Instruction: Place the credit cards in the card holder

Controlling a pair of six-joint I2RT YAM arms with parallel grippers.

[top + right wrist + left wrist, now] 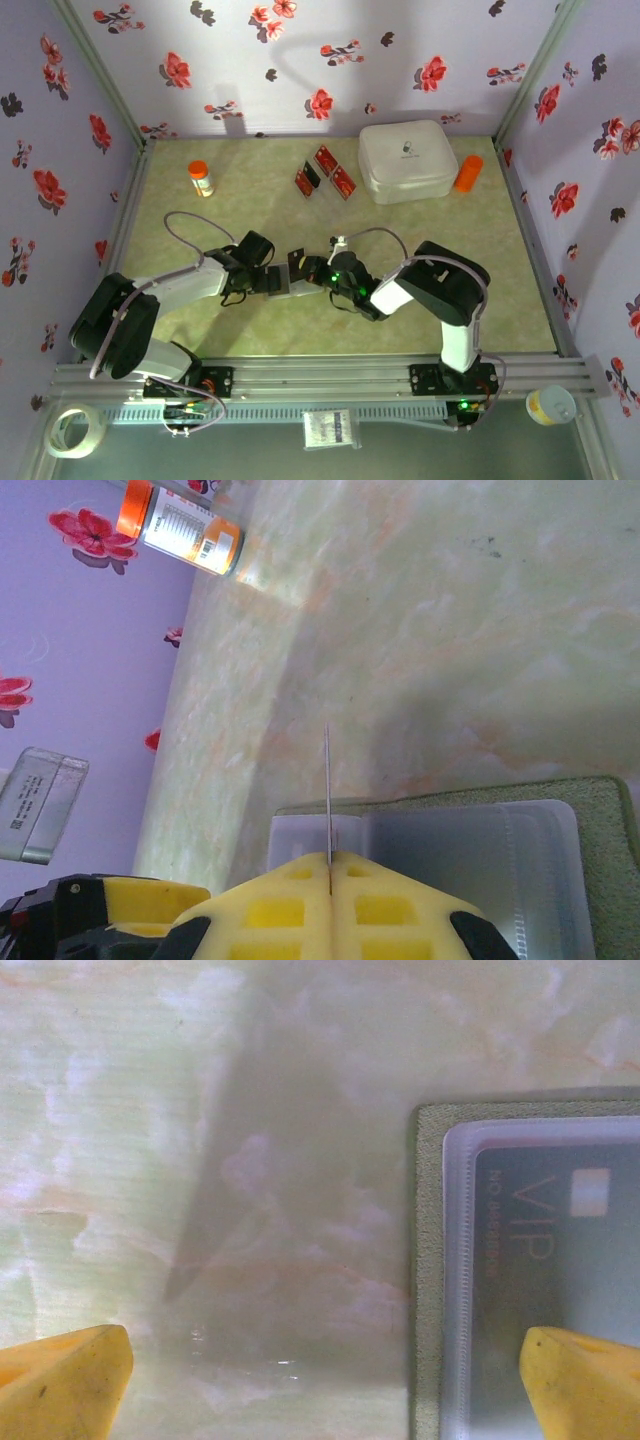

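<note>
Right wrist view: right gripper (330,865) clamped on edge-on card (327,790) above open card holder (600,810)
Left wrist view: left gripper (325,1380) spread wide
Top view: credit cards (325,172) near white box (407,160)

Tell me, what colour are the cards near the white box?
The cards are red with dark markings; the top view shows them best.

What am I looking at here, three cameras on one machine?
Yes. Two robot arms are bolted to a table. One picture looks down from above; the other two come from a camera on each wrist. The left hand is open at the edge of the card holder, which has a VIP card in a sleeve. The right hand pinches a thin card edge-on above the holder. Further back lie red cards, a white box and a bottle.
</note>
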